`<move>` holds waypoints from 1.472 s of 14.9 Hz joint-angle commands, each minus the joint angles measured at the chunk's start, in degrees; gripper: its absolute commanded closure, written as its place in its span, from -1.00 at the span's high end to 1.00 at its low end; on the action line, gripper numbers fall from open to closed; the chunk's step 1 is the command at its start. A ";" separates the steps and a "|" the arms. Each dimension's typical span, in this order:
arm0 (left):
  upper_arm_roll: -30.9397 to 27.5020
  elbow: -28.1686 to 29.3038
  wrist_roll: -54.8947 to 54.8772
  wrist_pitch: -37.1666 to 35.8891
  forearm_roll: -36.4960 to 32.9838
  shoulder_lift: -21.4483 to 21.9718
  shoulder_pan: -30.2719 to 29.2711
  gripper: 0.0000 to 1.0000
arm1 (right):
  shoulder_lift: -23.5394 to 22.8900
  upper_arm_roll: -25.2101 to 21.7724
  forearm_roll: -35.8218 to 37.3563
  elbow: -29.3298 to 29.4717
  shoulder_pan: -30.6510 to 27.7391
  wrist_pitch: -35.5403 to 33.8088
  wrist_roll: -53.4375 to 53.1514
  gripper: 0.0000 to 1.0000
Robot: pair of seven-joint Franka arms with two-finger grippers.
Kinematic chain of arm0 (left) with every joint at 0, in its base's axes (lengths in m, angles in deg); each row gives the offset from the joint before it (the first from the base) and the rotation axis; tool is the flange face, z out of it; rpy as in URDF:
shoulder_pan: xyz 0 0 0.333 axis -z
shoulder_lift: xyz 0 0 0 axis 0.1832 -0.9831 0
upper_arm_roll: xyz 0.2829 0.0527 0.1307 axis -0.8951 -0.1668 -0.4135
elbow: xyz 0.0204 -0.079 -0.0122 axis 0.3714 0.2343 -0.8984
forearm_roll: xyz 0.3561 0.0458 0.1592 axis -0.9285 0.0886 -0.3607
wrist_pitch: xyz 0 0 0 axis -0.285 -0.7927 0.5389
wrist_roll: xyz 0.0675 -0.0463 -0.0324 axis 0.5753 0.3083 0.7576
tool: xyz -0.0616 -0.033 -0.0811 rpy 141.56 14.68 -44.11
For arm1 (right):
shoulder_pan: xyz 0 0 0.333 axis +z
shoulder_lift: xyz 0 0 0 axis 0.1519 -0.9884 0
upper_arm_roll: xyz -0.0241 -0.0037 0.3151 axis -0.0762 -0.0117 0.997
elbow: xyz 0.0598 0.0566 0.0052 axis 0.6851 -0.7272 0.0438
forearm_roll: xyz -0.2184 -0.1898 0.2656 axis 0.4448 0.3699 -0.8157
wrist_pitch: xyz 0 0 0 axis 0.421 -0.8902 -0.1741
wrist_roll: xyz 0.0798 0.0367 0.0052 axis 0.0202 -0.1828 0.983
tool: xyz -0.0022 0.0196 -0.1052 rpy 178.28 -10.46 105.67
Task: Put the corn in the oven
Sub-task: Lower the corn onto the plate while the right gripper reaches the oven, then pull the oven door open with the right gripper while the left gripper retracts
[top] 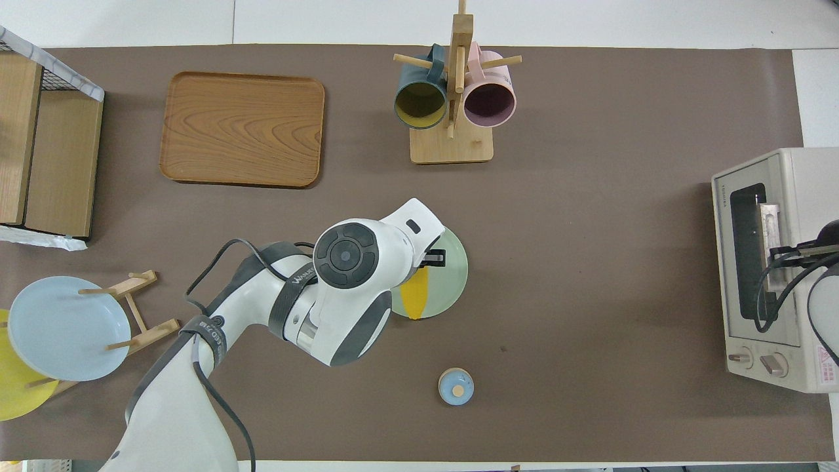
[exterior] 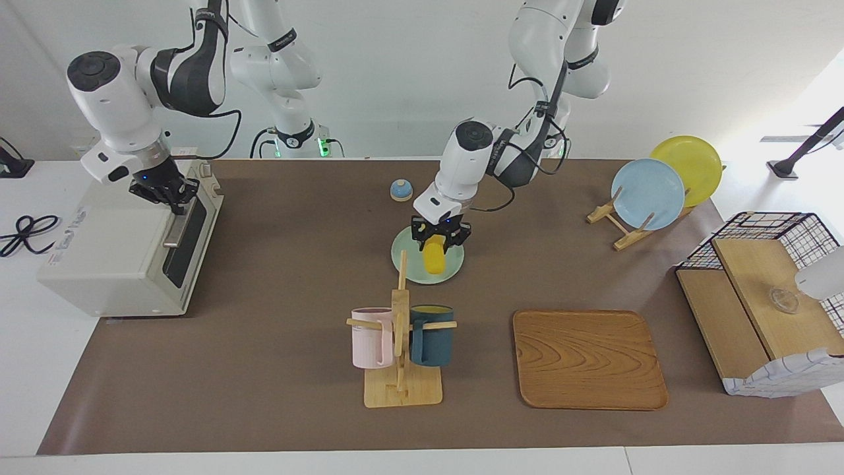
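Observation:
The corn point(exterior: 434, 258) is a yellow cob held by my left gripper just over a pale green plate point(exterior: 409, 270) in the middle of the table; in the overhead view the corn point(top: 415, 300) shows partly from under the arm, over the same plate point(top: 453, 278). My left gripper point(exterior: 440, 239) is down over one end of the corn. The oven point(exterior: 112, 257) stands at the right arm's end of the table with its dark glass door closed. My right gripper point(exterior: 168, 196) is at the door's metal bar handle point(exterior: 177, 227), which also shows in the overhead view point(top: 768, 223).
A small blue knobbed lid point(exterior: 401, 190) lies nearer the robots than the plate. A mug tree point(exterior: 401, 330) with a pink and a dark blue mug and a wooden tray point(exterior: 589, 359) stand farther out. A plate rack point(exterior: 649, 191) and a wire-and-wood basket point(exterior: 765, 297) are at the left arm's end.

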 commanded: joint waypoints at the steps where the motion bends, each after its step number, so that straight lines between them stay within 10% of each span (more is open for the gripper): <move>1: -1.13 0.29 0.48 2.52 0.71 -1.30 1.50 -1.00 | -0.86 0.02 1.44 -1.66 -0.82 2.59 1.13 -1.00; 4: -1.31 0.47 0.13 1.30 0.36 -1.30 1.93 -0.80 | -2.97 0.19 -0.40 -1.93 2.15 4.52 -1.67 -1.00; 5: -1.31 0.38 0.13 -0.45 0.09 -1.21 1.94 0.98 | -3.33 0.19 -0.67 -1.93 3.56 4.79 -3.51 -1.00; 22: -2.62 -21.76 -17.35 -47.89 -6.41 16.28 -31.19 1.00 | -13.25 0.55 -7.17 -11.16 11.40 27.90 -13.20 -1.00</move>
